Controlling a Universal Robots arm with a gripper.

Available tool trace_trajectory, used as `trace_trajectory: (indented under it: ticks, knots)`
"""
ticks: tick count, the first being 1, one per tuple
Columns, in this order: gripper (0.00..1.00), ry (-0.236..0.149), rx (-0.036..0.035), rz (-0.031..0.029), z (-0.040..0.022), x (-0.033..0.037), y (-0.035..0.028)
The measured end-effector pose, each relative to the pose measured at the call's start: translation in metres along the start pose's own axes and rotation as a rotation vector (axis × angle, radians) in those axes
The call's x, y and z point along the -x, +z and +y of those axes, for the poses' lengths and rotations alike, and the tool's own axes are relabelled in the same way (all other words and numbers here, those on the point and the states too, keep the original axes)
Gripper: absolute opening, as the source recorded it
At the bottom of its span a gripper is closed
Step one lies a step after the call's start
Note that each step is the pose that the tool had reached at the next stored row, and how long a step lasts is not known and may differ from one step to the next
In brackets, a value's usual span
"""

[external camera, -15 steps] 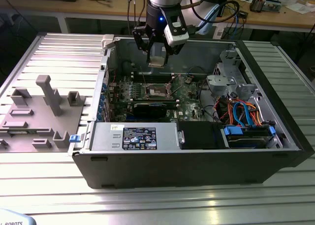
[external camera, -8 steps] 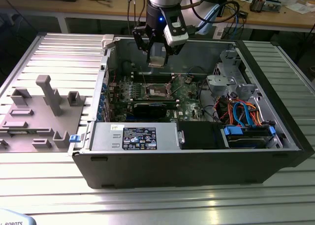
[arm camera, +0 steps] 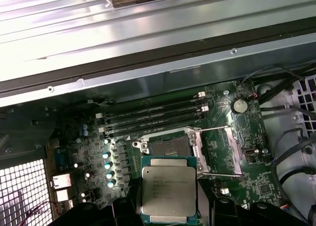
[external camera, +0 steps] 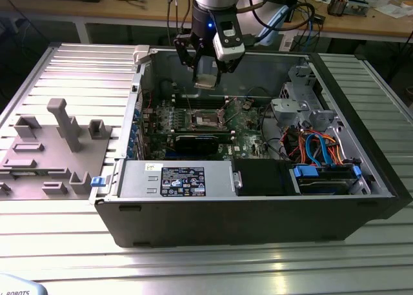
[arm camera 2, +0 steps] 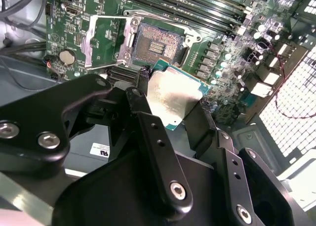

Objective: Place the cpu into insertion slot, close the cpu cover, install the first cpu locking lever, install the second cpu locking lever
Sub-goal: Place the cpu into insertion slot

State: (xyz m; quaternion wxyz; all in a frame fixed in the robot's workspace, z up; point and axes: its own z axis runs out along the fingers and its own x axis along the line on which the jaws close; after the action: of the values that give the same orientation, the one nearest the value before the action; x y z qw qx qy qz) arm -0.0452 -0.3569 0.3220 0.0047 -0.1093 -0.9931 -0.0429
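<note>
- Your gripper (external camera: 207,75) is gripping the cpu (arm camera 2: 173,95) by two opposite edges, with the fingers clenched on it.
- You are holding the chip in the air above the open socket (arm camera: 168,148), apart from it.
- The cpu cover (arm camera: 220,152) is lying swung open beside the socket.

The ribbed silver aluminium surface (external camera: 271,266) is carrying two main things. A large black metal computer case (external camera: 258,221), lying on its side with its open face turned upward, is sitting across the middle and towards the exterior view's right. A flat grey plastic fixture plate (external camera: 39,179) with several upright blocks and posts is lying on the exterior view's left, its edge just beside the case. A white rounded object (external camera: 19,287) is showing at the near left corner, cut off by the frame's edge.
</note>
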Motion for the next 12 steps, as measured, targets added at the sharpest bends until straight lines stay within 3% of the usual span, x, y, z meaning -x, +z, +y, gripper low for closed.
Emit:
trace_trajectory:
  ticks: [12]
  knots:
    - [0.54,0.091,0.0000,-0.0081,0.0000,0.0000,0.0008]
